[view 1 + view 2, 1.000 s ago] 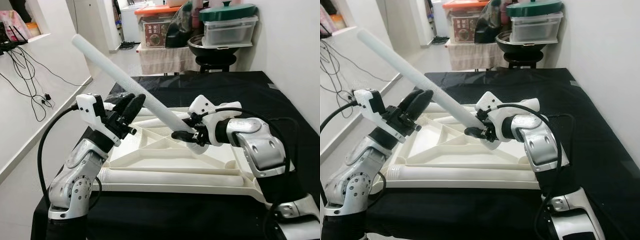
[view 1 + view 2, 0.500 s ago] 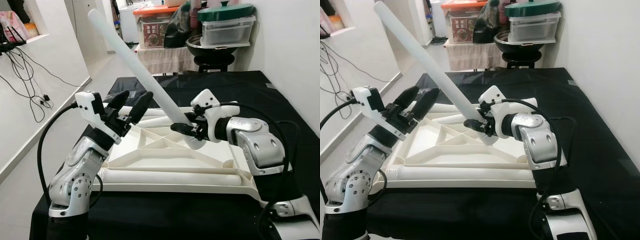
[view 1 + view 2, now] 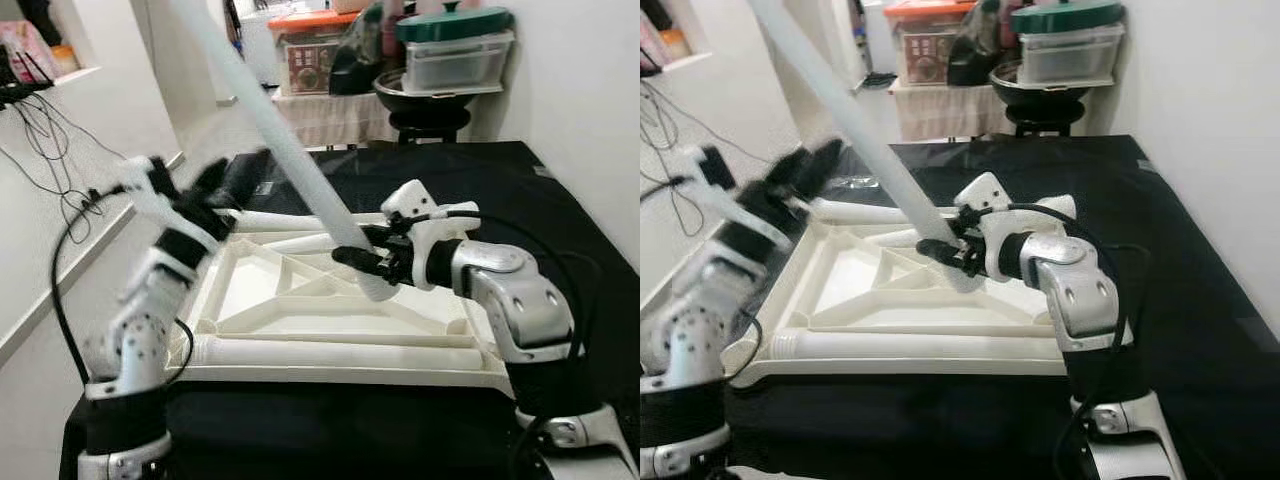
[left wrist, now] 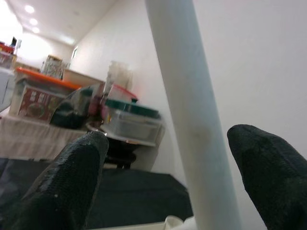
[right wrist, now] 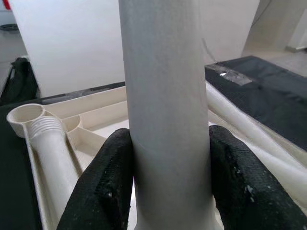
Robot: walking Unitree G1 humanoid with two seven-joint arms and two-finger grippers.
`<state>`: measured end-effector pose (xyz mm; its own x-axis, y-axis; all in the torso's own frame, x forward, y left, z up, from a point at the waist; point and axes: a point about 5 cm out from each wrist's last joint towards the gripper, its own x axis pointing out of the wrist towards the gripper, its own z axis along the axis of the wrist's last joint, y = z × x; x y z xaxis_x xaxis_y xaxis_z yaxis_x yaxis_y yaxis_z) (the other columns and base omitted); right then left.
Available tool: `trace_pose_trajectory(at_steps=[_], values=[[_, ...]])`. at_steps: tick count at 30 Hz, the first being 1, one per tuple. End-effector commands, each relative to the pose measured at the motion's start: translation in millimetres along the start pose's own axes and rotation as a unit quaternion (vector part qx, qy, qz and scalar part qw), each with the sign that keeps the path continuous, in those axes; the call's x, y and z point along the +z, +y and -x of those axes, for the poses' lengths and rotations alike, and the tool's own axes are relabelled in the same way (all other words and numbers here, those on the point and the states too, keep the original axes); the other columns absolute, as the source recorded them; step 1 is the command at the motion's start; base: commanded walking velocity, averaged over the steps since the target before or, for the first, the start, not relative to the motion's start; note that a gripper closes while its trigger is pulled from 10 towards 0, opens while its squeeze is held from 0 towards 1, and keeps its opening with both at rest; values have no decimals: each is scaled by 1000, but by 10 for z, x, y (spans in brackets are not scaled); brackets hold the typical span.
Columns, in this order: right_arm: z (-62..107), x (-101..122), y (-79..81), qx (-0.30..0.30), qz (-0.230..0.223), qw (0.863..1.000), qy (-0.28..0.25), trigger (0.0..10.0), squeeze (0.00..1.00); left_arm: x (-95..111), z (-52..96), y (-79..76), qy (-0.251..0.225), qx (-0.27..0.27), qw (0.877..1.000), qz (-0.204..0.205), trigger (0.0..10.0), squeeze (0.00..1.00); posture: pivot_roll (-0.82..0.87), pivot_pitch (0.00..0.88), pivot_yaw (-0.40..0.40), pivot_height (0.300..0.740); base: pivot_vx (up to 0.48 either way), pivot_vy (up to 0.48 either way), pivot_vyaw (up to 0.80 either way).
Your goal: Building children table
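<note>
black cloth (image 3: 560, 210): covers the work surface under everything.
cream plastic tabletop (image 3: 330, 315): lies upside down on the cloth, ribs showing; loose legs lie along its near and far edges.
white table leg (image 3: 285, 150): held aslant above the tabletop, lower end near the centre, upper end rising toward the robot's left.
right gripper (image 3: 362, 262): clenched around the leg's lower end.
left gripper (image 3: 215, 185): blurred, fingers (image 4: 72, 182) spread, the leg beyond their tips, untouched.

The white table leg (image 5: 165, 120) looks like smooth matt plastic, the fingers (image 5: 105, 187) pebbled black rubber, the tabletop (image 3: 330, 335) cream plastic, on matt black cloth (image 3: 560, 230).
</note>
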<state>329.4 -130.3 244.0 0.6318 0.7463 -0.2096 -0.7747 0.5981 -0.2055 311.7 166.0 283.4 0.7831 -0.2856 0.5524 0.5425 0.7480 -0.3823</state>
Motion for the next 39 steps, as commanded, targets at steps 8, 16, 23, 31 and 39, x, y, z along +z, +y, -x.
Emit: trace_pose_trajectory(at_steps=[8, 16, 23, 31, 39], values=[[-65, -26, 181, 34, 89, 995, 10, 0, 0, 30, -60, 71, 8, 6, 1000, 26, 10000, 0, -52, 0, 115, 740, 0, 0, 0], [-83, -41, 182, 25, 127, 991, 18, 0, 0, 21, -92, 54, 13, 0, 998, 59, 10000, 0, -51, 0, 118, 740, 0, 0, 0], [-115, -107, 107, -7, 158, 987, 35, 2627, 0, 33, -101, 14, 9, -20, 995, 92, 0, 0, -50, 0, 117, 740, 0, 0, 0], [-150, -131, 7, -48, 173, 983, 30, 10000, 318, 92, -125, -26, 6, -41, 995, 93, 0, 0, -47, 0, 112, 740, 0, 0, 0], [-206, -99, 131, -11, 138, 990, -11, 10000, 1000, 95, -144, -181, 50, -137, 987, 62, 0, 0, -46, 0, 109, 740, 0, 0, 0]])
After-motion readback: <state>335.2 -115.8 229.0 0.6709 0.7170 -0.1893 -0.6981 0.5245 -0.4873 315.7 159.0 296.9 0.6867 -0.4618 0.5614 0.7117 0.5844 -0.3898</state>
